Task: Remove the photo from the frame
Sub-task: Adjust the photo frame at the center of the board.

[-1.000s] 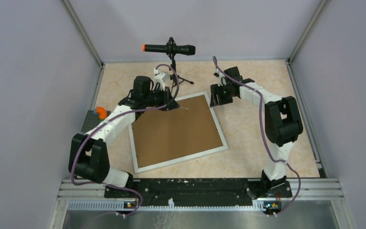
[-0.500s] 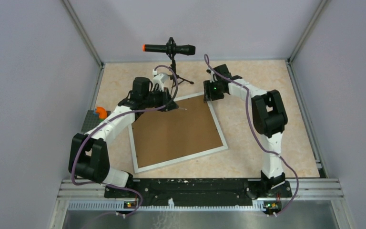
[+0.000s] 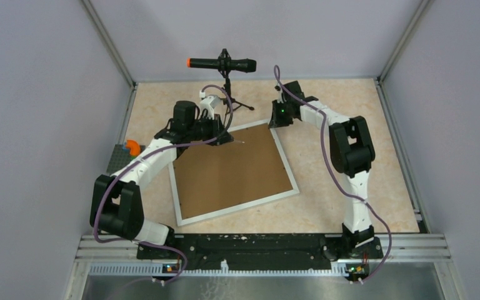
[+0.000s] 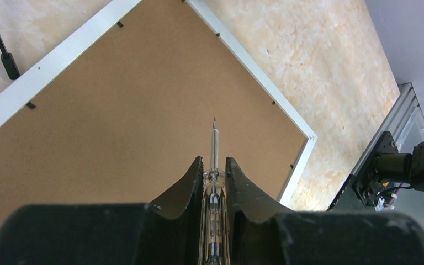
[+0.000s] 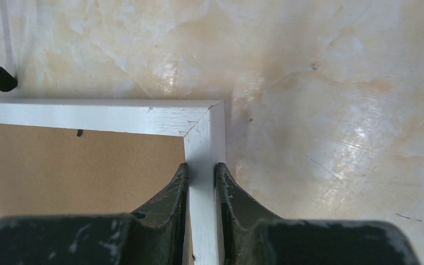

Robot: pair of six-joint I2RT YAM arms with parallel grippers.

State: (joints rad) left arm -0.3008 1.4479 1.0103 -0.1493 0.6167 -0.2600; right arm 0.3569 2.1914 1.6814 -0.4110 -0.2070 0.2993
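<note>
Frame [image 3: 238, 207] face down mid-table, backing [image 3: 231, 169] up; photo hidden beneath. Left gripper [image 4: 214, 161] clamps a thin pick [image 4: 214, 138] over the backing. Right gripper [image 5: 201, 165] pinches the border at the far-right corner. Step: briefly gripping it, then letting go. Next: pick tip under a tab, shallow angle. Long axis roughly left-right, right end skewed farther.

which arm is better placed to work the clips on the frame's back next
Left. The left end effector grips a thin pointed tool over the backing board; the right end effector clamps the frame border near a corner.
</note>
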